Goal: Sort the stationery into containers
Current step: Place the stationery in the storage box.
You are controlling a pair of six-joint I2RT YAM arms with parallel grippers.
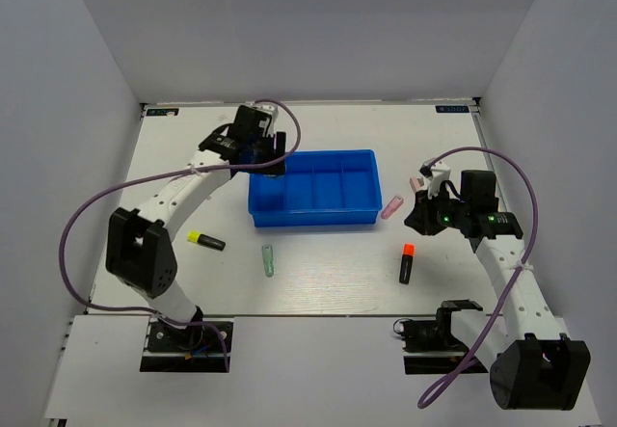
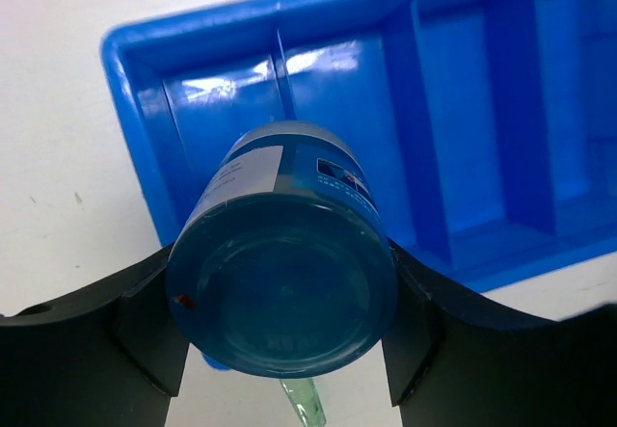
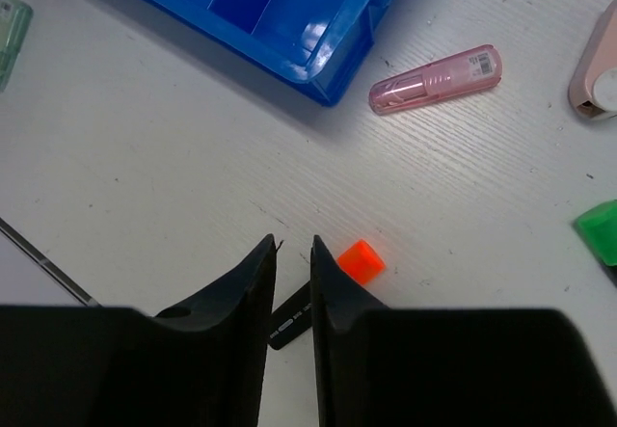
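My left gripper (image 1: 260, 153) is shut on the translucent blue roll (image 2: 284, 273) and holds it above the left end compartment of the blue tray (image 1: 313, 217). All compartments of the tray (image 2: 463, 109) look empty. My right gripper (image 1: 425, 217) hangs above the table right of the tray. Its fingers (image 3: 294, 249) stand almost together with nothing between them, over the black marker with the orange cap (image 3: 360, 259), which also shows in the top view (image 1: 406, 263). A pink tube (image 3: 439, 78) lies by the tray's right front corner. A pale green tube (image 1: 268, 261) and a yellow-capped marker (image 1: 204, 241) lie in front of the tray.
A pale pink and white object (image 3: 598, 61) and a green marker cap (image 3: 600, 226) lie at the right edge of the right wrist view. White walls enclose the table on the left, back and right.
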